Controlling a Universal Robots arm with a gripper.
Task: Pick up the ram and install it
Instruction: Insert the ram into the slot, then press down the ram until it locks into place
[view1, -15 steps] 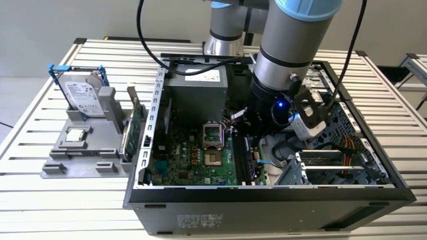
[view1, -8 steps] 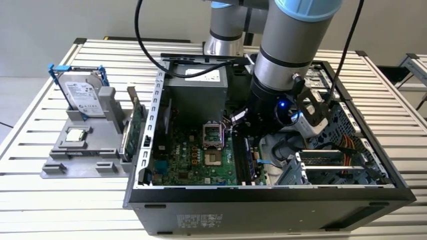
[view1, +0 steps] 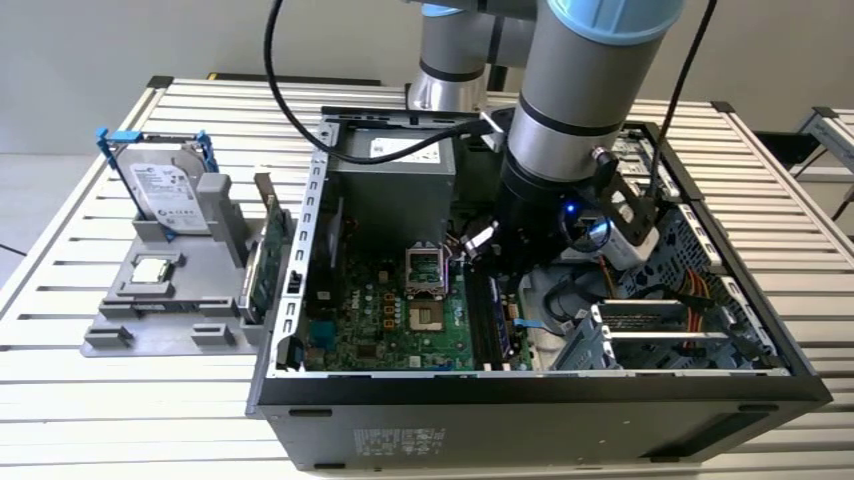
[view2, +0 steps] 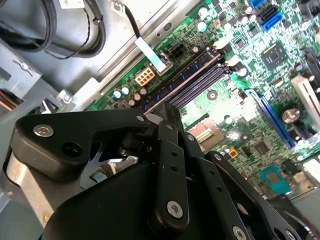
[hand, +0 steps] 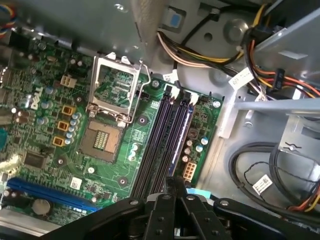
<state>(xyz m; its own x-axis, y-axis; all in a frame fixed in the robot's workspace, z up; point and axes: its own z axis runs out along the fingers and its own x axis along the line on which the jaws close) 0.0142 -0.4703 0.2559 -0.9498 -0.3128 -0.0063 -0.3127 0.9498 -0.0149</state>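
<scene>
The tool (hand: 172, 187), fingers together, presses the ram (hand: 176, 135) down into its slot.

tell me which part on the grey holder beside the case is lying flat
The small square silver chip lies flat; the blue-framed hard drive and the green card stand upright.

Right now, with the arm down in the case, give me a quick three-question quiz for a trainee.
1. True or false: the drive sits inside the case.
2. The end effector is nearest to: A) the memory slots, B) the drive, C) the table edge.
3. Is the cover of the CPU socket raised or shut?

Key: 1. False: it stands on the grey stand outside the case, at the exterior view's left. 2. A. 3. Raised.
</scene>
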